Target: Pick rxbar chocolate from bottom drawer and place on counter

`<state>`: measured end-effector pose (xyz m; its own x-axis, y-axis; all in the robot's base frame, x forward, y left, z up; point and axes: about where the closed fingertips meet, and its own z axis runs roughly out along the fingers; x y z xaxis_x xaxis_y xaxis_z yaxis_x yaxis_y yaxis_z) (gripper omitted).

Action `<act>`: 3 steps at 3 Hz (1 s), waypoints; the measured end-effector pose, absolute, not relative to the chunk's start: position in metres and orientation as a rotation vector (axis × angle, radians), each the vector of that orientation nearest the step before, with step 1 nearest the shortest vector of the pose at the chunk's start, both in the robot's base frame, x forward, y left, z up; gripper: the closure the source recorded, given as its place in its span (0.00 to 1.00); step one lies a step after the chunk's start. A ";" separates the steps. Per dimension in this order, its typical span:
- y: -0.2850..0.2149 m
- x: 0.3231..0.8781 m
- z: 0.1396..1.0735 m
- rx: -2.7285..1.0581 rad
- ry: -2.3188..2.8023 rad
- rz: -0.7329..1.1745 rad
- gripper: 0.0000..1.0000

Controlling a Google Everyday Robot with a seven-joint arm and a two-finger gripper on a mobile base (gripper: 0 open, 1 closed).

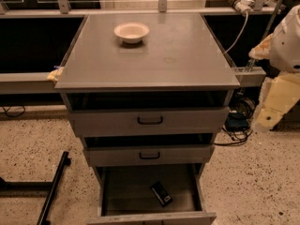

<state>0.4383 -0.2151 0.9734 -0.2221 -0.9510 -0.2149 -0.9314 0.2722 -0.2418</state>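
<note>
My gripper [266, 118] hangs right of the cabinet, apart from it, higher than the upper drawers. The bowl [131, 32] sits on the counter [178, 60], back and left of centre. Below, the bottom drawer [124, 191] stands out frontward. The rxbar chocolate [161, 193] lies in it, right of middle.

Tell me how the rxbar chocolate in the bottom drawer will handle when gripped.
The rxbar chocolate lies flat, so it probably won't roll. Small and thin, it looks light, yet hard to pinch off the bottom drawer floor. The gripper hangs right of the cabinet.
</note>
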 end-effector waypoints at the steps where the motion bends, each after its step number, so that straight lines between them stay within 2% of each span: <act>1: -0.200 0.431 0.935 -1.702 2.203 0.027 0.34; 3: -0.140 0.436 0.747 -1.698 2.116 0.414 0.80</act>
